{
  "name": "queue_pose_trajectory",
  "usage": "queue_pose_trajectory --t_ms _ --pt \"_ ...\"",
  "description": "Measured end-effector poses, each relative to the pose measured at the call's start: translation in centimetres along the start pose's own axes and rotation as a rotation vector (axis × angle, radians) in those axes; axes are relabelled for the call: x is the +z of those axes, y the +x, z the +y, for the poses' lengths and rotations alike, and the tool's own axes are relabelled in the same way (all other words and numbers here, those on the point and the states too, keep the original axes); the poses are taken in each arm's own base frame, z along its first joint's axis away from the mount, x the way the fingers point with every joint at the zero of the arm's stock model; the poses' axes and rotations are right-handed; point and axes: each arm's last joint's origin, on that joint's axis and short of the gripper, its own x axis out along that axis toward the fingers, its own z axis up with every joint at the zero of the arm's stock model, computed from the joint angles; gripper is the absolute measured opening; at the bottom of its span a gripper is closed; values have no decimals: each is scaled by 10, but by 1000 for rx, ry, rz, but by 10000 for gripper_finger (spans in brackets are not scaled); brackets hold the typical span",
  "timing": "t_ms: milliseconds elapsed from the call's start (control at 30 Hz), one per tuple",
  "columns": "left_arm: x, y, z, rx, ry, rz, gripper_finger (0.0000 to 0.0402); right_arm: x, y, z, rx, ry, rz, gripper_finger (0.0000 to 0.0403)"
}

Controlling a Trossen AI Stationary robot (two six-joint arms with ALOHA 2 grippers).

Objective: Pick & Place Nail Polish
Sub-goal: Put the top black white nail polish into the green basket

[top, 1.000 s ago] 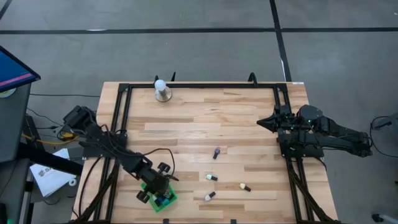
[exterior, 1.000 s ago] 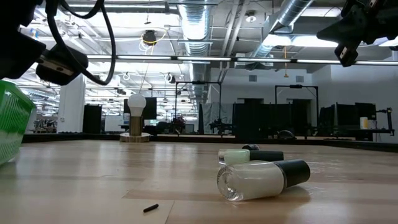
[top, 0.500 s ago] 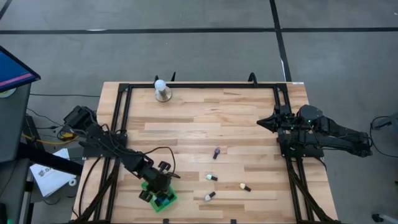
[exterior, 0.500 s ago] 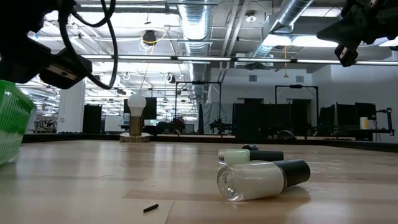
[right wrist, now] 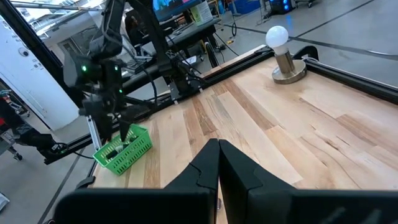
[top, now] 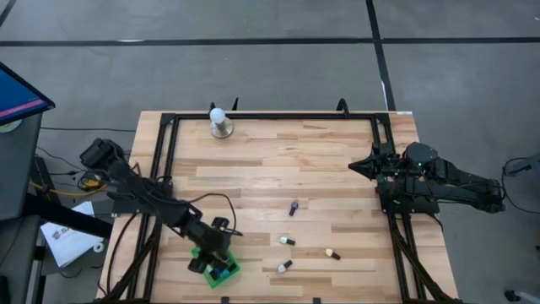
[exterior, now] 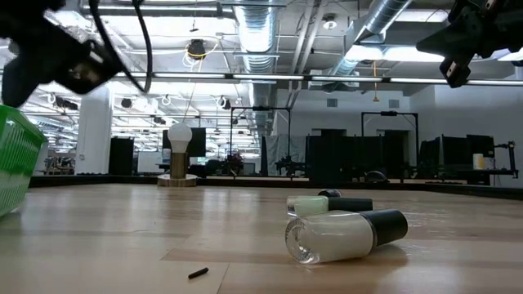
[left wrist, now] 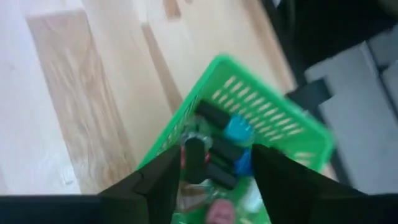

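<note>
A: Left gripper [left wrist: 211, 180] hangs over the green basket [left wrist: 273, 124], fingers spread, a bottle [left wrist: 194, 158] between them.

B: Could bounce out. Four bottles [top: 293, 207] remain mid-table; right gripper [right wrist: 217, 163], pressed together, waits far right.

The left arm is reaching across the table's near left part, its left gripper [top: 218, 251] pointing downward — the two dark fingers [left wrist: 163, 180] are standing apart. The right arm is waiting folded at the table's right edge, its right gripper [top: 355, 166] held high — fingers [right wrist: 208, 163] pressing together.
</note>
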Motion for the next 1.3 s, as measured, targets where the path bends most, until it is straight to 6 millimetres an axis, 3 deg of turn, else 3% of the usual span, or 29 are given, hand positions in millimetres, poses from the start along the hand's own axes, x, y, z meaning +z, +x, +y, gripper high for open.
queue_pose_trajectory --t_ms 167,267,400,567,733,933,1100,1300 --pt "7 -39 -2 31 -66 -166 220 0 0 0 0 0 0 0" --pt "11 -66 4 153 -77 -307 224 0 0 0 0 0 0 0" --pt "17 -93 29 378 -124 -456 223 0 0 0 0 0 0 0" --pt "29 -99 70 495 -141 -503 227 0 0 0 0 0 0 0" --pt "47 -82 105 495 -13 -529 228 0 0 0 0 0 0 0" --pt "58 -44 143 425 -20 -540 228 0 0 0 0 0 0 0" --pt "62 -6 152 296 94 -540 228 0 0 0 0 0 0 0" --pt "64 34 153 257 146 -587 228 0 0 0 0 0 0 0"
